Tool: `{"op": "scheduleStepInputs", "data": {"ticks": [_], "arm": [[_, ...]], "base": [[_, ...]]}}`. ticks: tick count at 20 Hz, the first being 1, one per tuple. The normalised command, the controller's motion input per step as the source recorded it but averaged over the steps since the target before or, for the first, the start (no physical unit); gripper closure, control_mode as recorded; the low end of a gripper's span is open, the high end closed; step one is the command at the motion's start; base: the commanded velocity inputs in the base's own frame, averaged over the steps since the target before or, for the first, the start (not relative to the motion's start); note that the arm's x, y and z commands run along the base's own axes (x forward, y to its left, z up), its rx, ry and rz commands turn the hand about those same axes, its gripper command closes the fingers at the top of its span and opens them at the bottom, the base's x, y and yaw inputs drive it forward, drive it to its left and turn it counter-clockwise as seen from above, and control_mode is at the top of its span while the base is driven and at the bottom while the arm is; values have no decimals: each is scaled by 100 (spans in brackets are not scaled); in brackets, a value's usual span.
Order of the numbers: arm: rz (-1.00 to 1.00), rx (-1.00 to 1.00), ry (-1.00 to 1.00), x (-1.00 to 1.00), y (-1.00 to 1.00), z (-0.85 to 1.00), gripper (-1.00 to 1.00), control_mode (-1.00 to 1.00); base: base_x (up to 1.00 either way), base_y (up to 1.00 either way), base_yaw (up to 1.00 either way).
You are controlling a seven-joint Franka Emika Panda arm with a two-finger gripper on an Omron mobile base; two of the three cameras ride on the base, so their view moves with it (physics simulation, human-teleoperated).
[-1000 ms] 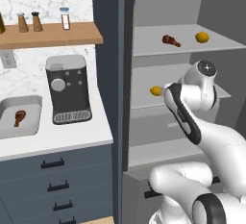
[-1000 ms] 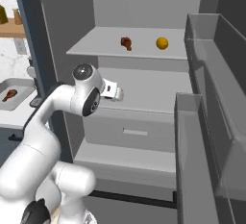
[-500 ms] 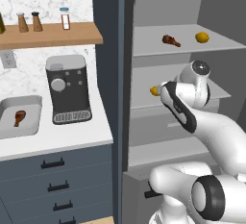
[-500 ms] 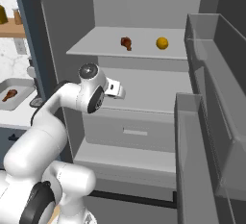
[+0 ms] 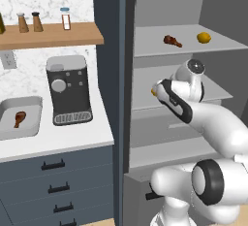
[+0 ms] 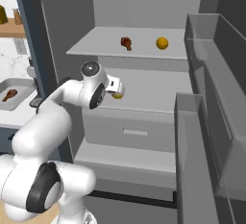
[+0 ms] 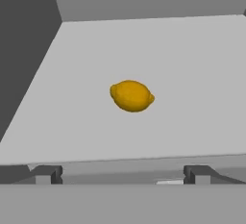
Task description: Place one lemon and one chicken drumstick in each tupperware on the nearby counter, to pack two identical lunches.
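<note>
Gripper (image 7: 120, 174) is wide open, holding nothing. Lemon (image 7: 132, 95) sits on the middle fridge shelf (image 7: 192, 83), straight ahead of the fingers (image 7: 45, 174), roughly centred between them and still apart. Drive straight in, straddle its narrow width — close only once it's between the pads, since it'll likely roll.

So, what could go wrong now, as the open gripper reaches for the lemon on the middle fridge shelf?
1. The lemon is round and lies loose on the middle shelf; a finger nudging it could roll it away.
2. The gripper is open, level with the shelf's front edge; going in low, the fingers might hit that edge.
</note>
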Motion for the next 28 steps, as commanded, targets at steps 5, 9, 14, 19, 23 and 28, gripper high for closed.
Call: {"op": "scheduleStepInputs", "data": {"ticks": [5,9,14,19,23,28], "arm": [[11,0,0,11,-4,-7,-100,-100],[18,-1,0,11,-1,-1,-100,-100],[14,-4,0,22,0,-4,-100,-100],[3,-6,0,13,0,-5,-100,-100],[0,-6,4,13,0,-8,-100,-100],[2,-4,0,12,0,-24,-100,-100]], "base": [[0,0,0],[0,0,0],[0,0,0],[0,0,0],[0,0,0],[0,0,0]]}}
